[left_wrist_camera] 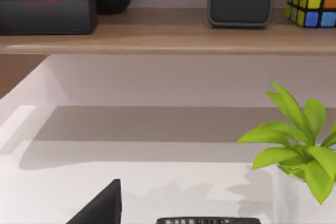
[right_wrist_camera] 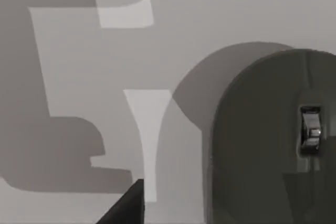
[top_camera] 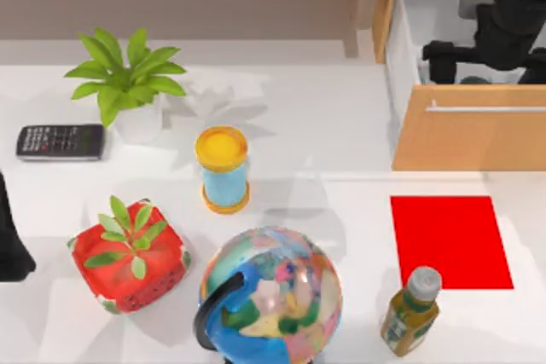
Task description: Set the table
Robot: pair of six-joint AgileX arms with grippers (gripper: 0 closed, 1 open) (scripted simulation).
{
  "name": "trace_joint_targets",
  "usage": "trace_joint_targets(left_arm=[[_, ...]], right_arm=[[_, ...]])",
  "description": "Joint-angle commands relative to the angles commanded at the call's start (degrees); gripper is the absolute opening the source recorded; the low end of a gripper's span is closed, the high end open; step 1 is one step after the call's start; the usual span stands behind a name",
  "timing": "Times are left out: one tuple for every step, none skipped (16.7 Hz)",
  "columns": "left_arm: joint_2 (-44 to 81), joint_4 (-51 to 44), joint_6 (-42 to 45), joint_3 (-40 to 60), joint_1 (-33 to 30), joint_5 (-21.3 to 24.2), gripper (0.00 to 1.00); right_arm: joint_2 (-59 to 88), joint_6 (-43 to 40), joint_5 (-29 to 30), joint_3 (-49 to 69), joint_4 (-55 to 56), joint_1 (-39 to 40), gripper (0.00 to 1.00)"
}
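Across the whole top view spreads the white counter (top_camera: 316,151), carrying a red mat (top_camera: 450,240) at four o'clock, a green bottle (top_camera: 411,311) just beside the mat's near corner, and a globe (top_camera: 271,296) at six. At two o'clock my right hand (top_camera: 465,55) hangs inside the open cabinet drawer (top_camera: 405,66); whether it is open I cannot tell. My left arm (top_camera: 12,236) sits parked at nine.

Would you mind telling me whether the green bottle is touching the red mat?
Cannot tell. In the top view the bottle's cap sits at the red mat's near edge, but its base is hidden beneath its tilted body.
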Motion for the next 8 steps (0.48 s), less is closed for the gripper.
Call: trace_joint_targets(left_arm=[[0.0, 0.0, 0.0, 0.0, 0.0, 0.0, 1.00], [0.0, 0.0, 0.0, 0.0, 0.0, 0.0, 1.00], [0.0, 0.0, 0.0, 0.0, 0.0, 0.0, 1.00], [0.0, 0.0, 0.0, 0.0, 0.0, 0.0, 1.00], [0.0, 0.0, 0.0, 0.0, 0.0, 0.0, 1.00], [0.0, 0.0, 0.0, 0.0, 0.0, 0.0, 1.00], [0.0, 0.0, 0.0, 0.0, 0.0, 0.0, 1.00], [0.0, 0.0, 0.0, 0.0, 0.0, 0.0, 1.00]], right_arm=[[0.0, 0.0, 0.0, 0.0, 0.0, 0.0, 0.62], [0.0, 0.0, 0.0, 0.0, 0.0, 0.0, 0.55], [0.0, 0.0, 0.0, 0.0, 0.0, 0.0, 0.47], [0.0, 0.0, 0.0, 0.0, 0.0, 0.0, 0.40], [0.0, 0.0, 0.0, 0.0, 0.0, 0.0, 0.32], [0.0, 0.0, 0.0, 0.0, 0.0, 0.0, 0.25], [0.0, 0.0, 0.0, 0.0, 0.0, 0.0, 0.17], [0.0, 0.0, 0.0, 0.0, 0.0, 0.0, 0.10]])
